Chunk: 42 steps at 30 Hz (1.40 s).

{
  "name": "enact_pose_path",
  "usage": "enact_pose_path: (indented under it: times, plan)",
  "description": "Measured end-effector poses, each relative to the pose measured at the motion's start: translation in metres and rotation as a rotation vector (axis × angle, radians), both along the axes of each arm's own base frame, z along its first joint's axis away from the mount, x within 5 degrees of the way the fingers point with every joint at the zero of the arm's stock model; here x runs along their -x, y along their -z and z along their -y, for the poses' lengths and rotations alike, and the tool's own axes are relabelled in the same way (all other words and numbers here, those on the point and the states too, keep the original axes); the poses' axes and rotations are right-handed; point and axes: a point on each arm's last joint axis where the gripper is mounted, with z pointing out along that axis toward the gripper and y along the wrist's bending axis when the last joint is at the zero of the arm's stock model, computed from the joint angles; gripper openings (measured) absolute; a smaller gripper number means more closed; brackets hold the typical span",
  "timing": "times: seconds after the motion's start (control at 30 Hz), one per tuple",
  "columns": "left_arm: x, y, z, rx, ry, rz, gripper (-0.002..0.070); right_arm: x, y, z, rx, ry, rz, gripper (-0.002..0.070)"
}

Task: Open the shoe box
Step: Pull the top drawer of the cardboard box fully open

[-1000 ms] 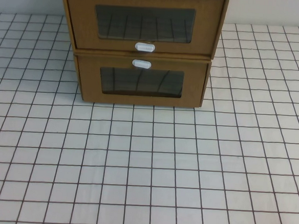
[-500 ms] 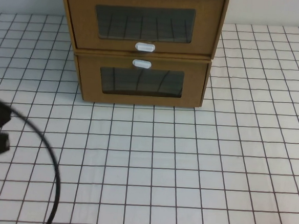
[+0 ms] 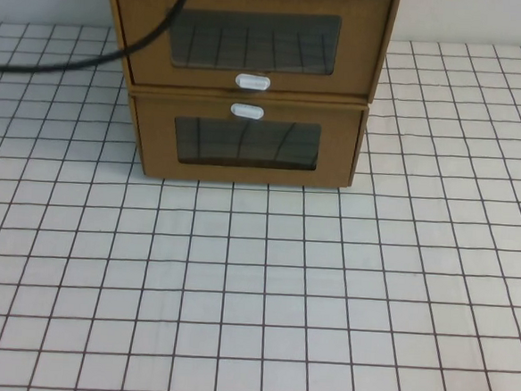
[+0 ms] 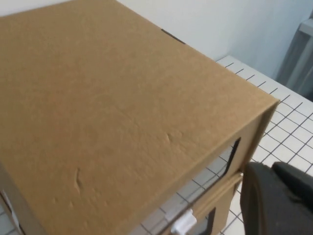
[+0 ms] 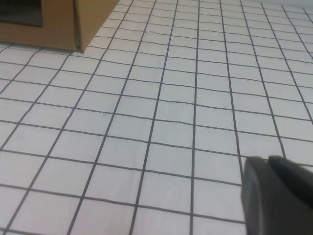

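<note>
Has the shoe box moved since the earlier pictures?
No. The shoe box sits on the same grid lines of the table. The left gripper is above its top, the right gripper over the table.

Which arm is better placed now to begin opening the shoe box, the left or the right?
Left, probably. The left hand hangs above the shoe box, near its white handle. The right hand, shut, hovers over the gridded table, farther from the box.

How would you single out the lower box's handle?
On the gridded table, two brown windowed boxes stand stacked, the left gripper above them, the right gripper over the table alongside. The lower handle is the white tab above its window; the upper handle sits below its own.
</note>
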Motion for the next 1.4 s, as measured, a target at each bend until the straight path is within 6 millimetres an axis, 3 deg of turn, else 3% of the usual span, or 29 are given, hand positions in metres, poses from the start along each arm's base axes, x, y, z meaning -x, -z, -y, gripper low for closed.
enact_pose_path:
  times: [0.27,0.43,0.63,0.83,1.17,1.27,1.4]
  plan:
    - [-0.069,0.002,0.021,0.0,0.079,-0.007,-0.0002,0.0,0.0,0.0,0.0,0.0,0.0,-0.0014]
    - [-0.098,0.023,0.042,-0.005,0.112,-0.026,-0.0002,0.0,0.0,0.0,0.0,0.0,0.0,-0.0013]
    - [-0.124,0.057,0.052,-0.022,0.098,-0.074,-0.0002,0.0,0.0,0.0,0.0,0.0,0.0,-0.0013]
    - [-0.133,0.076,0.06,-0.068,0.102,-0.096,-0.0002,0.0,0.0,0.0,0.0,0.0,0.0,-0.0013]
    - [-0.133,0.076,0.064,-0.081,0.109,-0.092,-0.0002,-0.001,-0.002,0.0,-0.023,0.004,0.025,-0.0013]
    - [-0.133,0.076,0.064,-0.08,0.108,-0.09,-0.0002,-0.002,-0.011,-0.001,-0.172,0.02,0.099,-0.0014]
    - [-0.133,0.077,0.065,-0.082,0.106,-0.086,-0.0002,-0.003,-0.024,0.0,-0.513,0.071,0.183,-0.0013]
